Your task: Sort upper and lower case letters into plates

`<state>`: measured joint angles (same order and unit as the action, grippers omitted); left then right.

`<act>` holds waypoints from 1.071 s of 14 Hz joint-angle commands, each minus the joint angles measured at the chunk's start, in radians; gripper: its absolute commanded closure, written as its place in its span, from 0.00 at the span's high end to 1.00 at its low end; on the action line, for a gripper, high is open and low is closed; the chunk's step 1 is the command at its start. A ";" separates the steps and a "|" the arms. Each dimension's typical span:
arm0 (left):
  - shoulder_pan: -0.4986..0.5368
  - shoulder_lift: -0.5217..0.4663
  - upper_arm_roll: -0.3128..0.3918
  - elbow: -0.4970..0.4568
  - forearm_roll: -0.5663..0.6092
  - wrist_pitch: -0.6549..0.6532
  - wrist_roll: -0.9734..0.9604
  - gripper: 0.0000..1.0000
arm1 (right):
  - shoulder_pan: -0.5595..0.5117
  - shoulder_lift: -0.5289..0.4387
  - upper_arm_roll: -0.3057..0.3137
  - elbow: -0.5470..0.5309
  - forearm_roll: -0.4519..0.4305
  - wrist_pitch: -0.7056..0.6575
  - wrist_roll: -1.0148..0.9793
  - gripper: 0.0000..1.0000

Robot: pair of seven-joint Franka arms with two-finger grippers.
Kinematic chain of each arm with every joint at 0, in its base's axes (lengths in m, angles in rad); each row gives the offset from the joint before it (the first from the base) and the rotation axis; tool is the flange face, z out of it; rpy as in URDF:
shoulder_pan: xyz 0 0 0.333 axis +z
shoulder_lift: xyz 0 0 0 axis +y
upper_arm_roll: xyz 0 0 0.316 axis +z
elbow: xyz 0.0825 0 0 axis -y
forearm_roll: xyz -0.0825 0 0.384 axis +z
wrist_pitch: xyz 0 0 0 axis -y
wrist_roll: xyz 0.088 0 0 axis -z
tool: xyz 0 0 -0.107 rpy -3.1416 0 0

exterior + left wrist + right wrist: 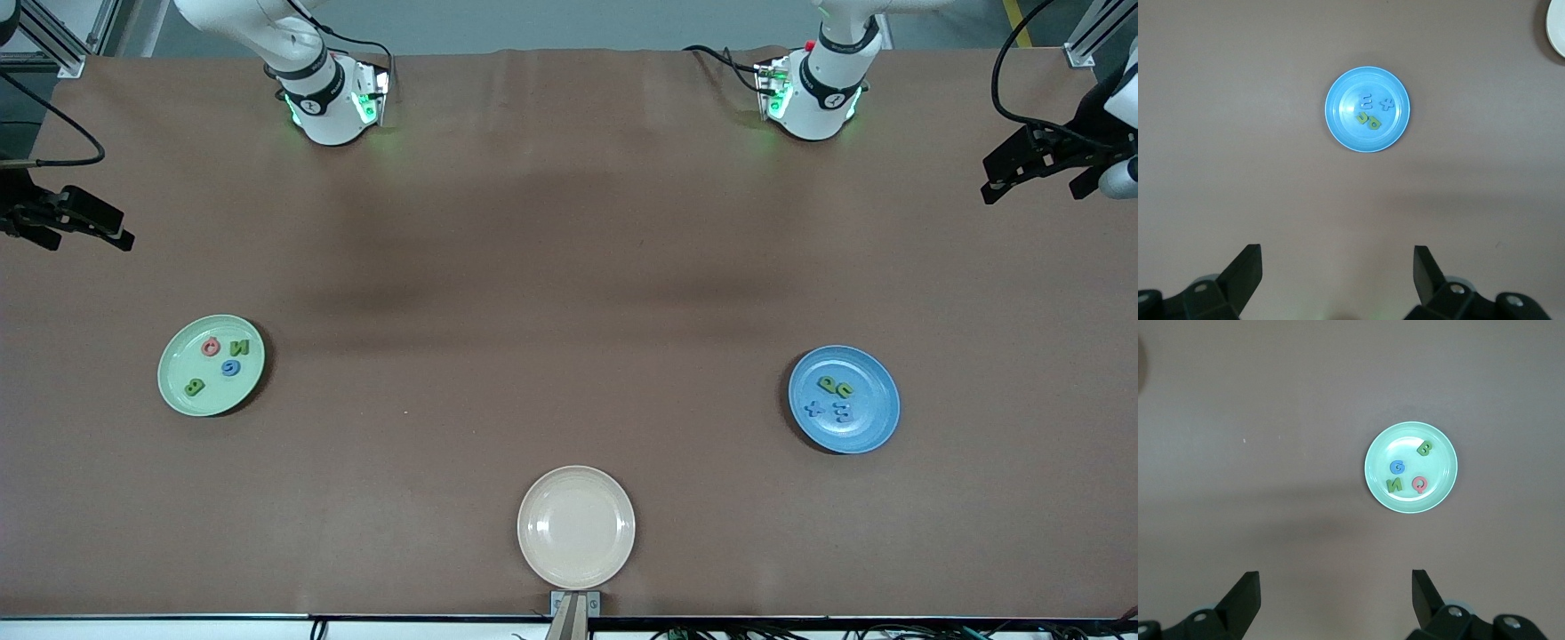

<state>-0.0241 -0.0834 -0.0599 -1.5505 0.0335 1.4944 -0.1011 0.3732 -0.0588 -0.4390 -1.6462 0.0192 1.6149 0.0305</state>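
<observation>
The pale green plate point(178, 364) lies toward the right arm's end of the table. It holds a red Q point(210, 347), a green N point(239, 348), a blue G point(231, 367) and a green B point(194, 387). The blue plate point(876, 400) lies toward the left arm's end. It holds two green letters point(836, 386), a blue t point(813, 409) and a blue E point(841, 412). My left gripper point(991, 178) is open and empty, high over the table's edge. My right gripper point(111, 227) is open and empty, high over its own end.
A cream-beige plate point(576, 498) with nothing in it lies at the table's edge nearest the front camera, midway between the two plates. The brown table point(551, 311) shows no loose letters.
</observation>
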 commanded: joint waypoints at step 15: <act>0.000 0.011 0.002 0.021 0.042 -0.013 0.017 1.00 | 0.000 0.057 -0.004 0.100 -0.016 -0.007 0.060 1.00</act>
<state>-0.0240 -0.0817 -0.0594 -1.5463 0.0589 1.4933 -0.1006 0.3730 -0.0293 -0.4461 -1.5777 0.0169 1.6146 0.0746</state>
